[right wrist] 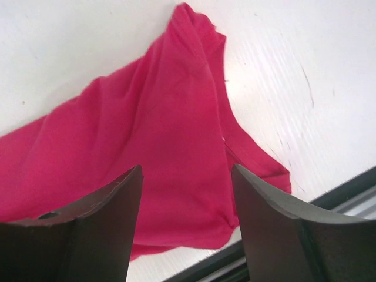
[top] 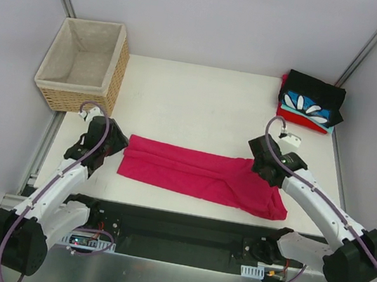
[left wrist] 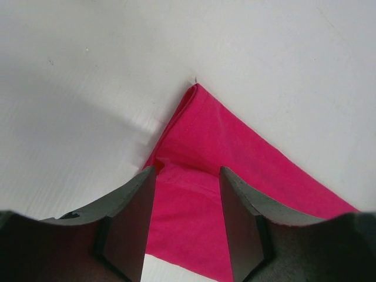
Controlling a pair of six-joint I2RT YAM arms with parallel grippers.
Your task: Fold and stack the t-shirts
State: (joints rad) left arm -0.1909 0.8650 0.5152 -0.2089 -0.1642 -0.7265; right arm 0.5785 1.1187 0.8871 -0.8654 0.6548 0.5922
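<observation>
A: Top cam?
B: You've 1 wicker basket (top: 115,77) far left, beige lining showing. 1 pink t-shirt (top: 198,174) flat, centre. 3 folded t-shirts (top: 313,103) stacked far right, seen in this view only.
A: L wrist?
B: Your left gripper (left wrist: 187,173) is released, jaws apart over the shirt's corner.
A: R wrist?
B: Your right gripper (right wrist: 187,170) is released too, over the other end.

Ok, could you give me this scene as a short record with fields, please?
pink t-shirt: folded into a long strip, flat on the near side of the table
left end effector: open, above the strip's left end
right end effector: open, above its right end
folded stack: black over blue-print over red, far right corner
basket: far left corner
</observation>
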